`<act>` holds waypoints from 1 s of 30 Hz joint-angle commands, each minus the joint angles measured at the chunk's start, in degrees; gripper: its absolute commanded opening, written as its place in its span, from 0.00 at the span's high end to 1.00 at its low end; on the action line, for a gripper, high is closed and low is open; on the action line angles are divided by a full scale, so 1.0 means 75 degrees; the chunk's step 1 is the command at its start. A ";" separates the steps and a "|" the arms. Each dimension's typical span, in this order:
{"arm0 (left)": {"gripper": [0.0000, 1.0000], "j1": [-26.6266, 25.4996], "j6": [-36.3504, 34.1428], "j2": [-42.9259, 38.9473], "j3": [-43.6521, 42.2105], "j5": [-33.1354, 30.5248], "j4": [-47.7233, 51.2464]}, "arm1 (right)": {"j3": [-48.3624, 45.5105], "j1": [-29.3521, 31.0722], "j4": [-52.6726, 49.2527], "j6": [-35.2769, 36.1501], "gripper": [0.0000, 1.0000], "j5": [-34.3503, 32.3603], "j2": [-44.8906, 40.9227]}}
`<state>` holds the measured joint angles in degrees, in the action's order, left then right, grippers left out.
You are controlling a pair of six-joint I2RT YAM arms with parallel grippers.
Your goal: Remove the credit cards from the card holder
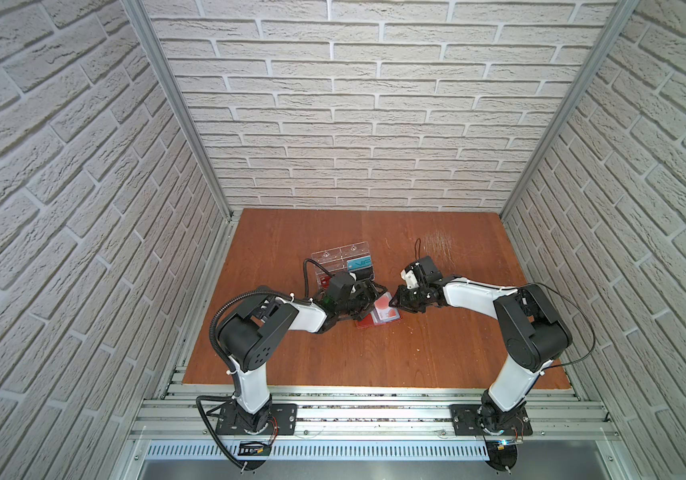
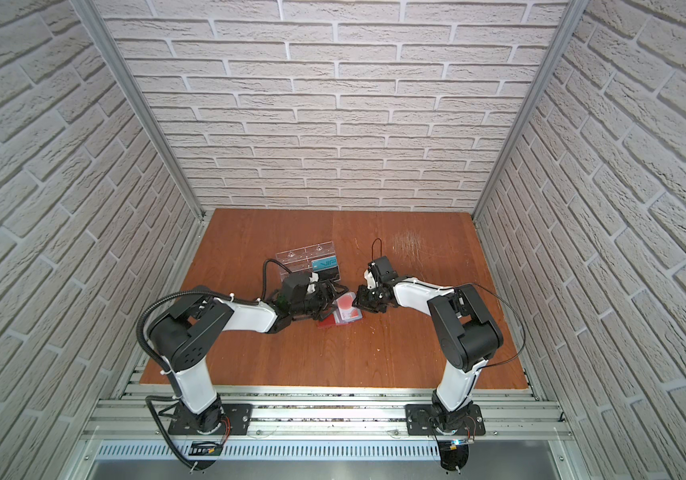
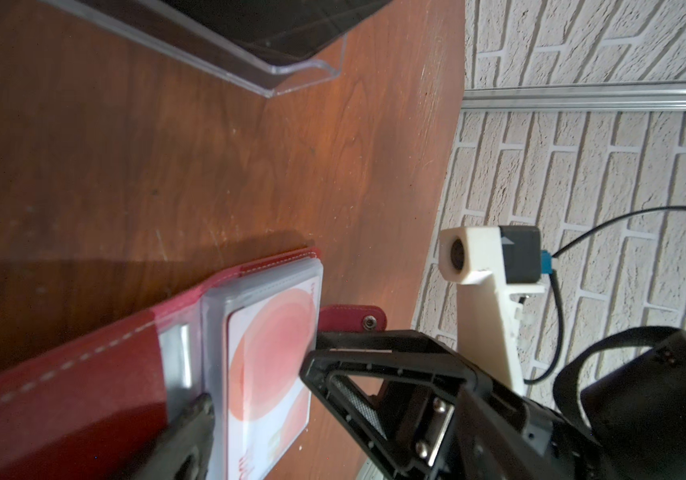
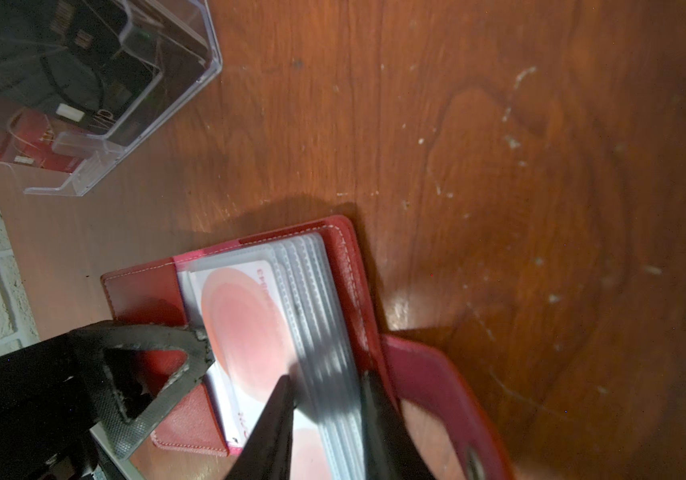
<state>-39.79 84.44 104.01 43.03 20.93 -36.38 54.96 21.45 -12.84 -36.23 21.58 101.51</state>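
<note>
Right tool [image 4: 326, 384], right wrist view: its dark jaws stand narrowly apart astride the blurred clear plastic sleeves [image 4: 316, 299] of the open red leather-like card holder [image 4: 146, 291]; whether they pinch, cannot tell. White plastic card with red circles [image 4: 245, 328] lies sleeved just beyond, spine-ward, long axis crossing the approach. Both top views: holder sits mid brown wooden table [image 1: 457, 332]; left tool [image 1: 374, 301] spread wide, empty; right arm nearer the sleeves' free edge. Left wrist view: one fingertip [image 3: 193, 419] hangs over the spine margin; its mate and the sleeve mouth unseen.

Bench [image 1: 449, 345] wide open front and right. Clear rack [image 1: 335, 257] blocks rear-left; left pincer [image 1: 368, 303], right pincer [image 1: 396, 306] crowd card holder [image 1: 365, 324] from both sides.
</note>
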 commanded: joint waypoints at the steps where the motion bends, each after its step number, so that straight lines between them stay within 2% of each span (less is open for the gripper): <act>1: 0.10 0.0003 -0.0298 0.0019 -0.0093 0.0046 -0.0190 | -0.0334 0.0055 -0.0072 -0.0103 0.72 -0.0229 0.0314; 30: 0.12 -0.0172 -0.0385 0.0472 -0.0153 0.0327 -0.2022 | -0.0621 0.0047 0.0329 -0.0229 0.75 -0.0077 0.0480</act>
<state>-39.88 82.83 106.04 41.87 22.02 -42.63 53.10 20.78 -8.97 -37.32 23.27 101.45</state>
